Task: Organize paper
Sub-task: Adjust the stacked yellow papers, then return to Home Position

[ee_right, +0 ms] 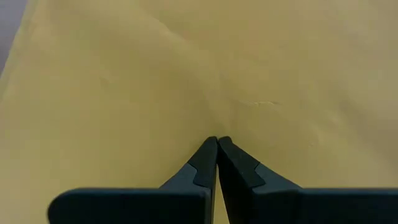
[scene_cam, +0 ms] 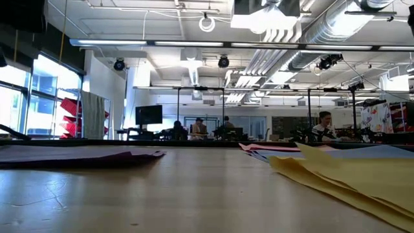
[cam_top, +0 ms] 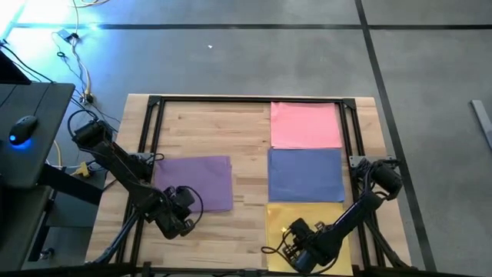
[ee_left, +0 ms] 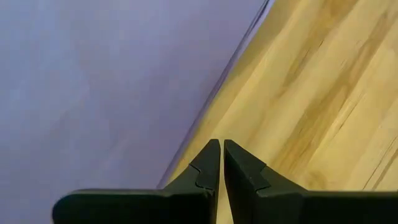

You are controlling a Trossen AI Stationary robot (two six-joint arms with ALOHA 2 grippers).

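Creased yellow sheet (ee_right: 186,74) lies under the right gripper (ee_right: 217,139) (fingers pinched together), left gripper (ee_left: 222,142) likewise by smooth purple sheet (ee_left: 106,81).

Overhead: straight down on table (cam_top: 200,131). Low: tabletop height, level toward room. Wrist cameras: close behind fingertips, onto purple sheet (ee_left: 93,81) and yellow sheet (ee_right: 186,74); both shared with overhead.

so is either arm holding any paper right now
No. Both grippers are shut with nothing between them: the left gripper over the purple sheet's edge, the right gripper over the yellow sheet.
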